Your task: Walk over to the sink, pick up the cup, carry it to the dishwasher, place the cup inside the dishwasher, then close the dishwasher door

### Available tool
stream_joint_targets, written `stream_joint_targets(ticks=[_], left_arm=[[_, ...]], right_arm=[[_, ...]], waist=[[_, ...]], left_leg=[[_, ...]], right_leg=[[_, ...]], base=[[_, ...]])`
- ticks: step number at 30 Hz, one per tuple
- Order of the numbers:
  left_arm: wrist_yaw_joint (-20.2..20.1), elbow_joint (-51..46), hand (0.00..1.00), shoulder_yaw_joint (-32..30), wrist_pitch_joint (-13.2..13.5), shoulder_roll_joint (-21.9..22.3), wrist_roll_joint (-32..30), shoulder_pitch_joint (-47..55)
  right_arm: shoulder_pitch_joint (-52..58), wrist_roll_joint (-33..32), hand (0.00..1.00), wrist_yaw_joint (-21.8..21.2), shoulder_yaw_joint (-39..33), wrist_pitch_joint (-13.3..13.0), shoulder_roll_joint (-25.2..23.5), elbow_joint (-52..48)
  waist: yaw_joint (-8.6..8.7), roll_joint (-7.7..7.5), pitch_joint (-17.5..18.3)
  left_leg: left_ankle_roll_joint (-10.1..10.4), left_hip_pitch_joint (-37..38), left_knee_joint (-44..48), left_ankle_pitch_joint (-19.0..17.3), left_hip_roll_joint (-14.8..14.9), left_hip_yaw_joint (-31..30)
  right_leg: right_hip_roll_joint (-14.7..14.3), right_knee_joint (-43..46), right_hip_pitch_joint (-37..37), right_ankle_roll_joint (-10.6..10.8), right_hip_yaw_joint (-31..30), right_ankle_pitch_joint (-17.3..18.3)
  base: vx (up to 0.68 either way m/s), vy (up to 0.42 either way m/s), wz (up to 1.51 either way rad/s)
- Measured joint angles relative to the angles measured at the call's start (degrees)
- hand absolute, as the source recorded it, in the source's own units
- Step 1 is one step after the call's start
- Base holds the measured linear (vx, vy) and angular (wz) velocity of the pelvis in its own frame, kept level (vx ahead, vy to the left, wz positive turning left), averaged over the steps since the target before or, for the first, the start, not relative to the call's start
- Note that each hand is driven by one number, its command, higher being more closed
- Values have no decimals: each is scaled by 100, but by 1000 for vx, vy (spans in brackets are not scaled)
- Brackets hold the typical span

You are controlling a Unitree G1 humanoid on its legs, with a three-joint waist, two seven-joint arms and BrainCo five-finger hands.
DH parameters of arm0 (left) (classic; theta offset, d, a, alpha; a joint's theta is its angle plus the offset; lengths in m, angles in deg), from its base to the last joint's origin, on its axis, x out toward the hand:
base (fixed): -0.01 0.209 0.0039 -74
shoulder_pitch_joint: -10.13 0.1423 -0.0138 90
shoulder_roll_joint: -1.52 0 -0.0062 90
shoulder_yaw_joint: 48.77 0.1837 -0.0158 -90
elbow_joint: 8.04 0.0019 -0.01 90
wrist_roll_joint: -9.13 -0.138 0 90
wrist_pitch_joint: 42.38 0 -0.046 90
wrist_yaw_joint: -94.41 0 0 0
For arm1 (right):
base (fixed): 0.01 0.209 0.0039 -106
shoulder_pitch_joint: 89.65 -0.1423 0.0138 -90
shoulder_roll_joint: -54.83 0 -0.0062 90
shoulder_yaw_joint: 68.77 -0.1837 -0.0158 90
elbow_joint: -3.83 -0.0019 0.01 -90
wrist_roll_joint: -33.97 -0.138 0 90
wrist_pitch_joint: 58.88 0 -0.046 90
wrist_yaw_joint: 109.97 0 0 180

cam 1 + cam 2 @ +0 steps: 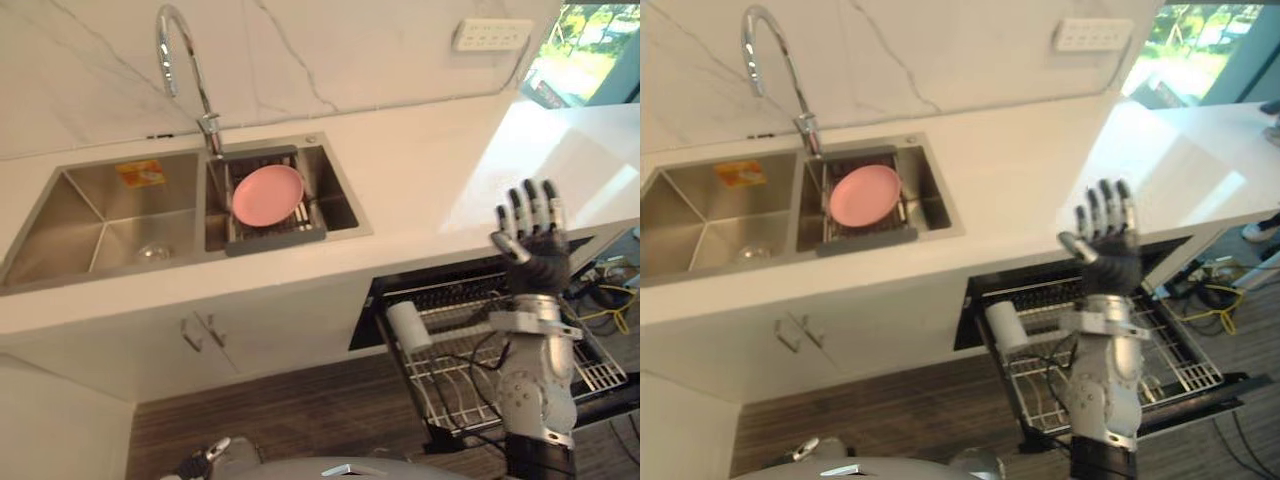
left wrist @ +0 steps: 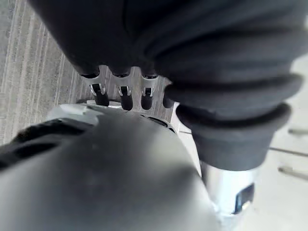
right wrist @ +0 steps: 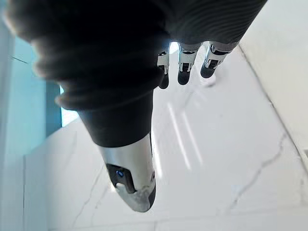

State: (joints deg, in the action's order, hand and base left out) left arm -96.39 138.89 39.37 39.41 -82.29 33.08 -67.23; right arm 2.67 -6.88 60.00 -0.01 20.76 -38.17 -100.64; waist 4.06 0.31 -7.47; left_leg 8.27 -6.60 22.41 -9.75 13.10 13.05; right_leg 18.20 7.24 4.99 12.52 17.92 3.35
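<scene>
Left eye view: right hand [image 1: 535, 248] is raised upright, palm facing the counter [image 1: 420, 170], with its fingers [image 1: 530, 205] straight and fanned apart and the thumb out to the side. It holds nothing and touches nothing. It shows in front of the counter's edge, above the pulled-out rack [image 1: 600, 375] of the open dishwasher [image 1: 975, 320].

Right wrist view: the fingertips [image 3: 184, 72] point out straight with gaps between them. Only pale marbled surface shows past them, and nothing lies in the palm.

Cup [image 1: 408, 326]: pale, lying on its side in the rack at the end nearer the sink [image 1: 100, 215]. It is apart from the right hand, lower and to the robot's left of it. No finger is on it.

Left wrist view: left hand's fingers [image 2: 126, 96] hang straight in a row, loose and uncurled, with nothing between them. They are close to a grey rounded surface, and wood-grain floor [image 2: 29, 72] shows beyond. I cannot tell whether the tips touch that surface.

Sink: two steel basins set in the counter. The left basin is bare steel with an orange sticker [image 1: 140, 173] on its back wall. The right basin holds a dark drain basket [image 1: 275, 240] with a pink plate [image 1: 267, 194] lying tilted in it. The faucet [image 1: 185, 60] arches up from between the basins.
</scene>
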Motion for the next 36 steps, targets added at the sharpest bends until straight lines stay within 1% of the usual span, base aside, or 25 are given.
stream_joint_targets(ticks=[1,2,3,4,5,6,7,8,9,10,11,12,13,14,15,16,17,18,19,20,23,25,26,31,36], left_arm=[[-25,104,0,-104,38,13,88,29],[-29,123,0,-121,48,-7,87,32],[-46,196,0,-183,47,-41,91,26],[-74,241,0,-259,45,-43,112,-22],[-92,258,0,-264,50,-43,113,-28],[-124,299,0,-263,64,-54,99,-27],[-143,328,0,-256,70,-43,93,-28],[-189,341,0,-238,75,-27,66,-10],[-202,332,0,-205,61,4,78,9],[-201,327,0,-203,50,4,101,28],[-194,317,0,-189,42,-11,191,43],[-186,304,0,-123,24,-59,280,41],[-185,287,0,-71,8,-93,299,36],[-184,269,0,-23,-16,-142,298,-11],[-171,267,0,-25,-56,-145,286,-76],[-161,253,0,-33,-77,-151,285,-87],[-115,189,0,-38,-121,-103,286,-124],[-99,41,0,-20,-193,-19,286,-136],[-71,20,0,4,-221,16,276,-145],[-42,27,0,74,-288,34,268,-173],[-76,14,0,70,-316,26,81,-178],[-145,-9,0,61,-256,4,-73,-174],[-209,46,0,-29,-304,-61,-114,-130],[-210,46,0,-25,-306,-61,-114,-129],[-204,48,0,108,-467,-78,-26,-212]], right_arm=[[65,-31,0,83,-8,-30,-56,8],[90,-29,0,84,37,-52,-58,-9],[125,-29,0,83,96,-72,-84,-41],[179,-31,0,102,102,-66,-169,-36],[213,-30,0,134,131,-54,-197,-30],[263,-28,0,184,227,-5,-265,-30],[277,-26,0,197,262,23,-303,-30],[298,-15,0,205,357,54,-363,-30],[307,29,0,213,497,56,-366,-27],[308,35,0,203,571,59,-368,-26],[305,36,0,176,674,60,-367,-27],[303,33,0,140,709,60,-368,-27],[302,29,0,128,705,59,-364,-32],[300,9,0,121,665,57,-333,-44],[303,-39,0,122,574,58,-311,-42],[302,-40,0,123,515,57,-312,-41],[319,-40,0,128,369,55,-269,-37],[272,-40,0,128,253,44,-230,-40],[264,-40,0,128,214,43,-205,-41],[271,-39,0,129,112,42,-180,-40],[303,-40,0,104,-83,41,-170,-58],[301,-148,0,-84,-87,37,-173,-95],[420,-430,0,-837,38,231,-335,-110],[420,-430,0,-835,78,230,-335,-110],[421,-480,0,-793,577,274,-346,-99]], waist=[[-38,-85,16],[-35,-211,47],[-31,-278,48],[-53,-334,27],[-84,-331,20],[-119,-299,24],[-124,-273,34],[-155,-242,26],[-189,-213,-10],[-195,-165,-41],[-197,-202,-31],[-202,-234,-5],[-191,-258,14],[-119,-295,26],[-42,-301,19],[-42,-313,19],[-24,-237,22],[-79,-86,-16],[-62,-76,-36],[-38,6,-39],[-26,-9,-48],[-59,-30,-22],[-24,-151,87],[-31,-151,87],[-72,-169,103]], left_leg=[[-149,72,-37,-110,-315,160],[-214,51,1,-168,-431,198],[-320,-65,220,-332,-577,224],[-416,-166,446,-506,-658,241],[-445,-171,479,-569,-689,255],[-507,-93,373,-603,-772,288],[-539,-5,270,-595,-798,325],[-663,229,-42,-494,-848,455],[-752,516,-288,-428,-848,591],[-776,638,-406,-404,-857,630],[-791,890,-624,-365,-870,703],[-775,1060,-813,-316,-868,718],[-760,1108,-902,-288,-866,710],[-718,1130,-998,-247,-863,629],[-684,1133,-1057,-227,-867,546],[-672,1133,-1049,-223,-878,532],[-626,1136,-1070,-198,-821,396],[-606,1134,-1232,-127,-798,296],[-578,1168,-1330,-108,-801,241],[-537,1271,-1496,-51,-809,151],[-525,1385,-1574,38,-840,60],[-538,1381,-1583,13,-845,21],[-725,1369,-1962,262,-1109,170],[-728,1364,-1960,265,-1108,165],[-730,1293,-1947,335,-1080,126]], right_leg=[[265,-50,-4,35,-124,-13],[349,-84,2,11,-203,-39],[470,-151,-4,-81,-324,-151],[568,-137,-19,-49,-304,-320],[600,-106,-39,-52,-301,-421],[664,87,-175,-223,-294,-654],[687,232,-271,-380,-287,-773],[771,653,-492,-676,-229,-963],[844,1446,-786,-904,-130,-852],[835,1913,-947,-909,-118,-632],[673,2619,-1156,-850,-75,-165],[327,2882,-1237,-763,-12,300],[104,2849,-1276,-716,-11,508],[-352,2537,-1337,-686,-2,774],[-676,1975,-1349,-821,5,831],[-774,1632,-1349,-956,7,771],[-919,1372,-1137,-1031,20,588],[-1009,1318,-1112,-1063,17,498],[-1027,1335,-1116,-1067,-5,501],[-1049,1409,-1117,-1113,-71,530],[-1062,1323,-926,-1117,-193,533],[-1111,1039,-789,-1039,-310,465],[-1137,-232,-513,-823,-753,-389],[-1130,-231,-512,-821,-744,-390],[-1127,-569,-365,-799,-488,-564]], base=[[91,286,7],[126,275,0],[146,275,8],[168,318,8],[136,268,-6],[90,207,-12],[138,243,-24],[196,221,-33],[217,183,-36],[204,64,-34],[190,34,-24],[187,17,-16],[172,-22,5],[173,-72,29],[164,-96,31],[161,-123,31],[167,-102,8],[154,-89,9],[144,-45,9],[109,-11,30],[72,27,30],[4,42,16],[-15,27,3],[-4,1,1],[-22,-6,14]])
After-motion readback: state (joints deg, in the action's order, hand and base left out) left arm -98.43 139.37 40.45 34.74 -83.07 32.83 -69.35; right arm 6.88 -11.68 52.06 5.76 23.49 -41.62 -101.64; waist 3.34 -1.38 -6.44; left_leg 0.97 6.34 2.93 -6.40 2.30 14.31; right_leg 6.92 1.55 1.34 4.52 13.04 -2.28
